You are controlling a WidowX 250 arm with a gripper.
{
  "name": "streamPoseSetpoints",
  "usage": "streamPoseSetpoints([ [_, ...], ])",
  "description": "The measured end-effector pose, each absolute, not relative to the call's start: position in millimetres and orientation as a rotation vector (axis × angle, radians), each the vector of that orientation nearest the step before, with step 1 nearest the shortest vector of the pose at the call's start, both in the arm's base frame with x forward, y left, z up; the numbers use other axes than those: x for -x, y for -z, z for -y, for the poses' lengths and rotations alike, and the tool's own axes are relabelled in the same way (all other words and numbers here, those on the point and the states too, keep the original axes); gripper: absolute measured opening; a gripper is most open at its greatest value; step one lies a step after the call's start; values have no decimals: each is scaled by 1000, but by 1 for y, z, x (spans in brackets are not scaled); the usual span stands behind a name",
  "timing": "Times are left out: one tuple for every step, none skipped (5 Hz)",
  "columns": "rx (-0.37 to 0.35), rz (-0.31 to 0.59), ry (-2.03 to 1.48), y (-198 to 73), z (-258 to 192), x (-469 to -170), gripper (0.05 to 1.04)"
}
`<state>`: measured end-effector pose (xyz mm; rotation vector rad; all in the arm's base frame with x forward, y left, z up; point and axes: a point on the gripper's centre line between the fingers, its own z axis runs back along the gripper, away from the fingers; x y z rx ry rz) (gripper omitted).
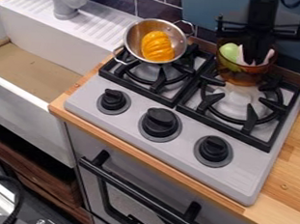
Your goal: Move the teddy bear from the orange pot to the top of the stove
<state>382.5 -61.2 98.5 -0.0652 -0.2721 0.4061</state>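
At the back right of the stove, the gripper (255, 58) hangs down with its lower end inside the see-through orange pot (246, 79). Pale pinkish-white parts of something (269, 57) show at either side of the gripper, above the pot's rim; whether this is the teddy bear cannot be made out. A light green object (230, 52) lies against the pot's left side. The stove top (126, 117) is light grey, with black burner grates. The gripper hides much of what the pot holds.
A steel pot (131, 36) with a ridged yellow-orange object (158, 46) is on the left burner. Black knobs (160, 123) line the stove's front. A white sink (24, 95) with a grey faucet (65, 0) is at left, a tiled wall behind.
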Motion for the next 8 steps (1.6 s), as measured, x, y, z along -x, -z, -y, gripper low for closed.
streamPoseSetpoints([
  [81,277,-408,-108,59,-387,56],
  [130,297,-396,-133,57,-383,56],
  [171,278,-386,-150,58,-381,56],
  [205,302,-339,-168,54,-369,56],
  [242,327,-313,-178,43,-355,56],
  [276,358,-271,-185,31,-341,56],
  [269,377,-209,-176,17,-322,56],
  [255,384,-129,-166,-1,-307,56],
])
